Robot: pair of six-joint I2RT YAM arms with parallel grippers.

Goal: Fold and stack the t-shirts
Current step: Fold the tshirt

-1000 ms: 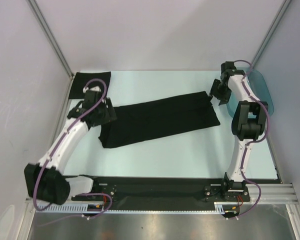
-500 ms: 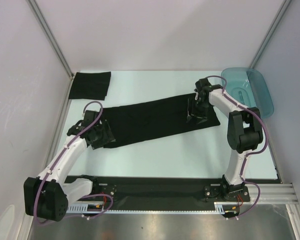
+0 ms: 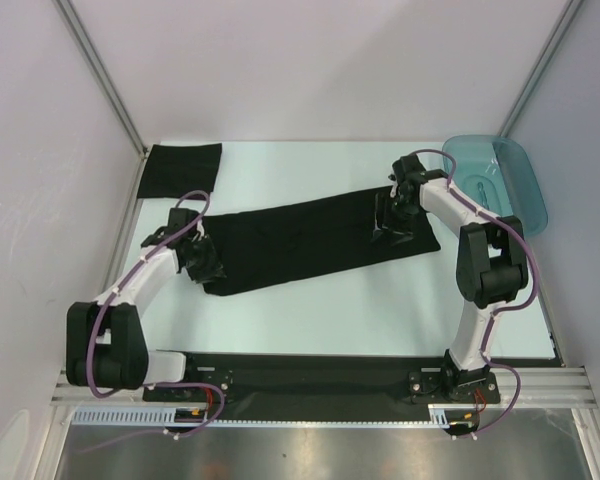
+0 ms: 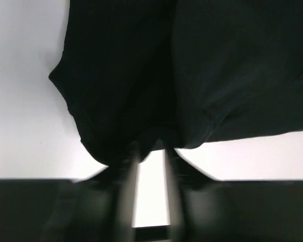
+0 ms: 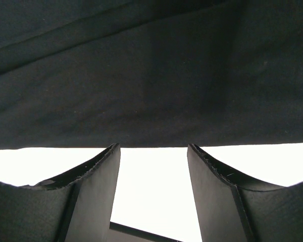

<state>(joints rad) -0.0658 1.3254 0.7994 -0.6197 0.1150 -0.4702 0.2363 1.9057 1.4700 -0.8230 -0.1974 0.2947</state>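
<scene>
The left jaws sit at the 8 o'clock end of the long t-shirt (image 3: 310, 240), set narrow at its puckered hem; whether they pinch it I cannot tell. Its long axis runs 8 to 2 o'clock across the desk (image 3: 330, 310). At the far end the right jaws stand spread, hem just ahead. Beyond: a folded t-shirt (image 3: 183, 170) at 10 o'clock, a teal tray (image 3: 510, 180) at 2.

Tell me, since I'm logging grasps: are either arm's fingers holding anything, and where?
Right fingers: open, nothing held. Left fingers: at the shirt, its left end, but blur hides whether they grip.
</scene>
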